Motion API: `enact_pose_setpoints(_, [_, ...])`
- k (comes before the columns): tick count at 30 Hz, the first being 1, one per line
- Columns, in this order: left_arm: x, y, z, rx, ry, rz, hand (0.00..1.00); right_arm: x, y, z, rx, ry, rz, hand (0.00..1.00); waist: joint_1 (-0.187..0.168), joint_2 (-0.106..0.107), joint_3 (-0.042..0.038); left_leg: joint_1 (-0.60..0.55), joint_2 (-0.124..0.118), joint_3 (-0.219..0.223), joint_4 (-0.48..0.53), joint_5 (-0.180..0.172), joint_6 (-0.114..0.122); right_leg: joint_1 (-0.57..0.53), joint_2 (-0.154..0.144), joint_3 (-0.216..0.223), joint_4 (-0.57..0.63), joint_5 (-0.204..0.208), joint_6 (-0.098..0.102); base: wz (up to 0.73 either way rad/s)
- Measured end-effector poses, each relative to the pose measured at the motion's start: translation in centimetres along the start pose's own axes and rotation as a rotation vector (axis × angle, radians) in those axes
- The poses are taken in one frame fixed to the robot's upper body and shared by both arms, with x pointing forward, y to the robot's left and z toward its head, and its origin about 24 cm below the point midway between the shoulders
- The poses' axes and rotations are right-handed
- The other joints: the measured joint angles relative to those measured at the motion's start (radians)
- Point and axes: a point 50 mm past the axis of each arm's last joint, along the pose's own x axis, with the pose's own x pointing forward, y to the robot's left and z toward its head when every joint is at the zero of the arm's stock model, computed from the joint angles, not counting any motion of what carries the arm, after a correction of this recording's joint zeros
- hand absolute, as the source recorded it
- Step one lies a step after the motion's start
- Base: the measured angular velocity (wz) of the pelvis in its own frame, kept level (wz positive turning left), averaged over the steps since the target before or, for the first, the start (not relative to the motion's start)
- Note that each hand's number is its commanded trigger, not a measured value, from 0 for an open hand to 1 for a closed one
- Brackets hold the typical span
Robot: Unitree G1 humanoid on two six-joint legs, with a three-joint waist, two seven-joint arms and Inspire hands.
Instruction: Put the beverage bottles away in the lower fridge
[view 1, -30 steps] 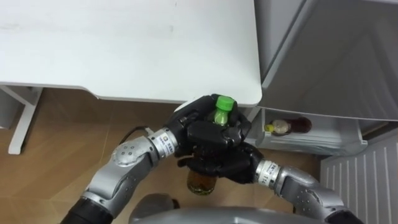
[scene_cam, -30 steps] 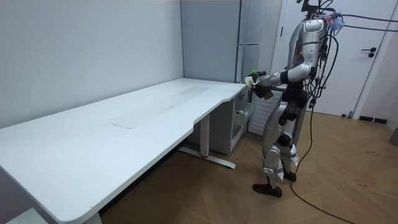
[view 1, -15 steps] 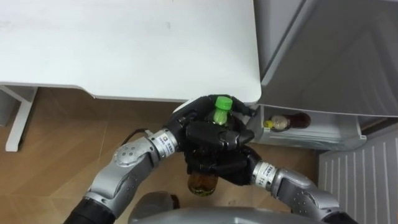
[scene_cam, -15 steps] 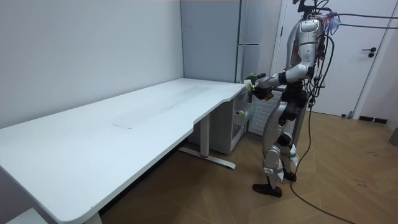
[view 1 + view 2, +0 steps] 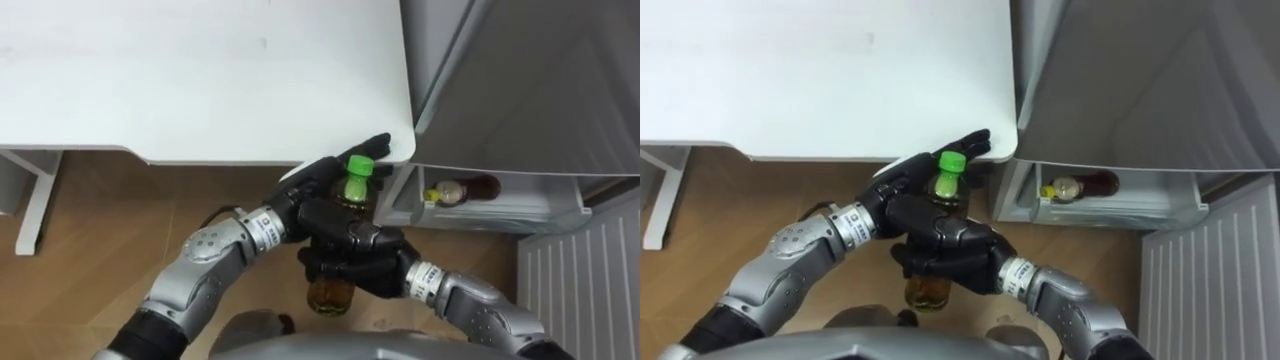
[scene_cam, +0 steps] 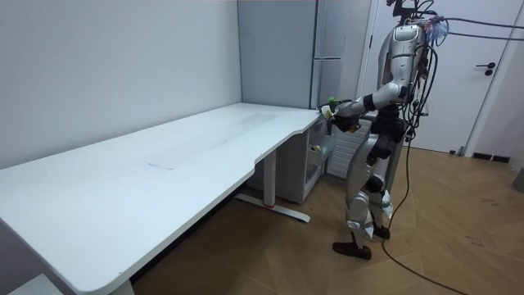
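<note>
A drink bottle (image 5: 331,291) with a green cap (image 5: 359,166) and amber liquid stands upright in front of my chest, just off the white desk's corner. My right hand (image 5: 352,252) is shut round its middle from the front. My left hand (image 5: 318,183) lies behind the bottle's neck with its fingers stretched straight toward the desk corner, open. In the room view I stand at the desk's far end before the grey fridge (image 6: 327,49), holding the bottle (image 6: 330,107) out in front. The lower fridge drawer (image 5: 500,205) stands open to the right.
Another bottle (image 5: 458,190), yellow-capped with red contents, lies in the open drawer. The white desk (image 5: 200,80) fills the upper left, its rounded corner (image 5: 405,150) close to my hands. A white ribbed panel (image 5: 580,290) stands at the lower right. Wooden floor lies below.
My left hand's fingers have straightened off the bottle, while my right hand's fingers have curled tighter round it. The bottle has stayed almost in place.
</note>
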Motion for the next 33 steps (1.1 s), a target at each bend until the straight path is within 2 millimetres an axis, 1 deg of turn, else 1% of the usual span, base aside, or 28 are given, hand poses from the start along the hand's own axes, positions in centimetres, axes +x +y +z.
enact_pose_setpoints(4, [-0.13, 0.03, 0.05, -0.008, -0.004, -0.019, 0.0, -0.12, -0.03, 0.02, -0.002, 0.002, 0.007, 1.0, -0.016, 0.005, -0.0029, 0.0, 0.0, -0.002, -0.001, 0.0, 0.0, -0.002, 0.0, 0.001, -0.001, 0.0, 0.0, 0.0])
enact_pose_setpoints(6, [-0.19, 0.02, 0.02, -0.011, -0.002, -0.028, 0.0, -0.22, -0.05, -0.03, -0.002, 0.004, 0.011, 1.0, -0.021, 0.009, -0.0058, 0.001, 0.0, -0.002, 0.0, 0.0, 0.0, -0.002, 0.0, 0.002, -0.001, 0.0, 0.0, 0.0])
enact_pose_setpoints(8, [-0.24, 0.01, -0.06, -0.015, 0.005, -0.036, 0.0, -0.34, -0.06, -0.17, 0.002, 0.006, 0.01, 1.0, -0.029, 0.017, -0.0109, 0.003, -0.001, -0.002, 0.0, 0.0, 0.0, -0.001, -0.001, 0.003, -0.001, 0.0, 0.0, 0.0])
enact_pose_setpoints(10, [-0.31, 0.1, -0.22, -0.031, 0.005, -0.043, 0.0, -0.38, -0.06, -0.26, 0.005, 0.009, 0.008, 1.0, -0.037, 0.022, -0.0133, 0.008, -0.002, -0.002, -0.002, 0.0, 0.0, 0.002, -0.002, 0.005, -0.001, 0.0, 0.0, 0.0])
enact_pose_setpoints(13, [-0.34, 0.12, -0.35, -0.04, 0.01, -0.051, 0.0, -0.51, -0.1, -0.4, 0.01, 0.014, 0.006, 1.0, -0.051, 0.021, -0.0135, 0.024, -0.003, -0.003, -0.016, 0.001, -0.001, 0.016, -0.003, 0.007, -0.002, 0.0, 0.0, 0.0])
enact_pose_setpoints(15, [-0.3, 0.22, -0.4, -0.042, 0.016, -0.06, 0.0, -0.6, -0.16, -0.39, 0.009, 0.016, 0.005, 1.0, -0.053, 0.021, -0.013, 0.025, -0.003, -0.001, -0.016, 0.001, -0.001, 0.016, -0.002, 0.012, -0.003, 0.0, 0.0, -0.02])
enact_pose_setpoints(18, [-0.34, 0.25, -0.57, -0.044, 0.025, -0.072, 0.0, -0.74, -0.19, -0.61, 0.015, 0.02, 0.002, 1.0, -0.059, 0.016, -0.0102, 0.036, -0.003, 0.002, -0.018, 0.0, -0.001, 0.029, -0.001, 0.019, -0.01, 0.0, 0.0, -0.01])
enact_pose_setpoints(21, [-0.38, 0.26, -0.64, -0.045, 0.03, -0.076, 0.0, -0.79, -0.23, -0.71, 0.019, 0.024, 0.004, 1.0, -0.07, 0.014, -0.0094, 0.035, -0.004, 0.002, -0.016, 0.0, -0.001, 0.032, -0.001, 0.021, -0.015, 0.0, 0.0, 0.0])
enact_pose_setpoints(24, [-0.4, 0.3, -0.63, -0.045, 0.036, -0.078, 0.0, -0.79, -0.22, -0.8, 0.034, 0.029, 0.004, 1.0, -0.078, 0.009, -0.0069, 0.035, -0.004, 0.005, -0.016, 0.0, -0.001, 0.031, 0.0, 0.025, -0.015, 0.0, 0.0, 0.0])
enact_pose_setpoints(27, [-0.23, 0.36, -0.44, -0.04, 0.042, -0.083, 0.0, -0.81, -0.24, -0.85, 0.059, 0.022, 0.004, 1.0, -0.077, -0.002, -0.004, 0.035, -0.003, 0.008, -0.016, 0.0, -0.001, 0.029, 0.0, 0.027, -0.015, 0.0, 0.0, 0.0])
enact_pose_setpoints(29, [-0.01, 0.43, -0.21, -0.034, 0.052, -0.09, 0.0, -0.82, -0.25, -0.86, 0.08, 0.016, 0.005, 1.0, -0.076, -0.011, -0.0067, 0.033, -0.003, 0.01, -0.016, 0.0, -0.001, 0.028, 0.0, 0.027, -0.016, 0.001, 0.002, 0.0])
enact_pose_setpoints(33, [0.14, 0.48, -0.08, -0.035, 0.062, -0.094, 0.0, -0.85, -0.26, -0.96, 0.106, 0.012, 0.005, 1.0, -0.078, -0.011, -0.008, 0.034, -0.002, 0.015, -0.015, 0.0, 0.0, 0.027, -0.001, 0.031, -0.018, 0.004, 0.004, -0.03])
